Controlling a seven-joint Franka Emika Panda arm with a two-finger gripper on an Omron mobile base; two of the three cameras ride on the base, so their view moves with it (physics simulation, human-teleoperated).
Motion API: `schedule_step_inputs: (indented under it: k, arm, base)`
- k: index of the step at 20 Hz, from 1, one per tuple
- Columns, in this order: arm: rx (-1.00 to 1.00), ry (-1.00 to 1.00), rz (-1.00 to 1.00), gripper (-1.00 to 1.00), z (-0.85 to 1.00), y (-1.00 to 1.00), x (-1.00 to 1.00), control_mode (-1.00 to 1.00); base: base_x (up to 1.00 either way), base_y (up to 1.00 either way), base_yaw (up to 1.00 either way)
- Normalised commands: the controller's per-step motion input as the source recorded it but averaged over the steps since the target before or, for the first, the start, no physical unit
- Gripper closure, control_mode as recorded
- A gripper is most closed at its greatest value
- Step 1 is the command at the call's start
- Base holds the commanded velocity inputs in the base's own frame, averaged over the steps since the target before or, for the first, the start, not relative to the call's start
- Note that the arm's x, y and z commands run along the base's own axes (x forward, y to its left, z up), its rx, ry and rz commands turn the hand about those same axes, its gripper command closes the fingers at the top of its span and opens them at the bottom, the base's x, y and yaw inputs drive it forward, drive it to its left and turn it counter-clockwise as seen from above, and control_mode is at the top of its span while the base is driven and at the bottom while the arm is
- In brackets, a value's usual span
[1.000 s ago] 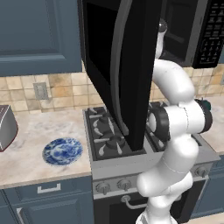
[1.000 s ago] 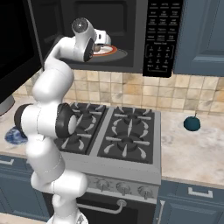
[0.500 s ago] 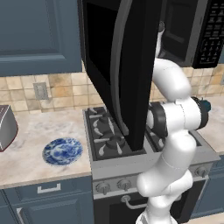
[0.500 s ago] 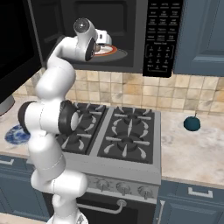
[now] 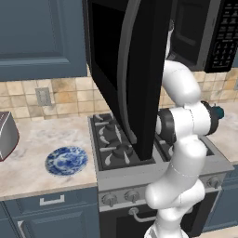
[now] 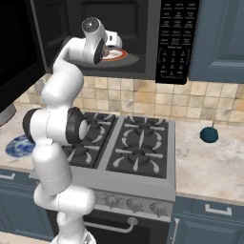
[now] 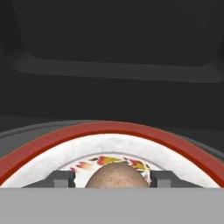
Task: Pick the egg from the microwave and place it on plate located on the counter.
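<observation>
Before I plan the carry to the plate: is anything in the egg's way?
Probably yes. The egg sits between the gripper fingertips inside the microwave. The open microwave door hangs over the stove, between the cavity and the plate on the counter; the arm must back out around it.

Even, diffuse light is seen across both base views, with no single source to be made out. The counter (image 5: 42,183) is brightly and flatly lit, and only faint soft shading is cast beside the plate (image 5: 66,160). Pale vertical sheen is carried along the glossy door of the microwave (image 5: 135,69). Inside the microwave the cavity is rendered dim, almost black in the hand view, where the egg (image 7: 117,177) is lit softly from above. Edges are slightly soft and pixelated; no lens distortion is noticed.
</observation>
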Motion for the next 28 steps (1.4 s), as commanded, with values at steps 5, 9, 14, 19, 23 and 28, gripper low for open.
schedule_step_inputs:
  k: [5, 9, 14, 19, 23, 28]
  arm:
    - [0.00, 0.00, 0.00, 1.00, 0.00, 0.00, 0.00, -1.00]
    - [0.00, 0.00, 0.00, 1.00, 0.00, 0.00, 0.00, -1.00]
    - [0.00, -0.03, 0.00, 1.00, 0.00, 0.00, -0.27, -1.00]
    - [0.00, -0.14, 0.04, 1.00, 0.04, -0.02, -0.91, -1.00]
    - [0.00, -0.06, 0.04, 1.00, 0.17, -0.01, -1.00, -1.00]
    - [0.00, 0.00, 0.04, 1.00, 0.05, -0.06, -1.00, -1.00]
  base:
    - [0.00, 0.00, 0.00]
    - [0.00, 0.00, 0.00]
    - [0.00, 0.00, 0.00]
    - [0.00, 0.00, 0.00]
    - [0.00, 0.00, 0.00]
    - [0.00, 0.00, 0.00]
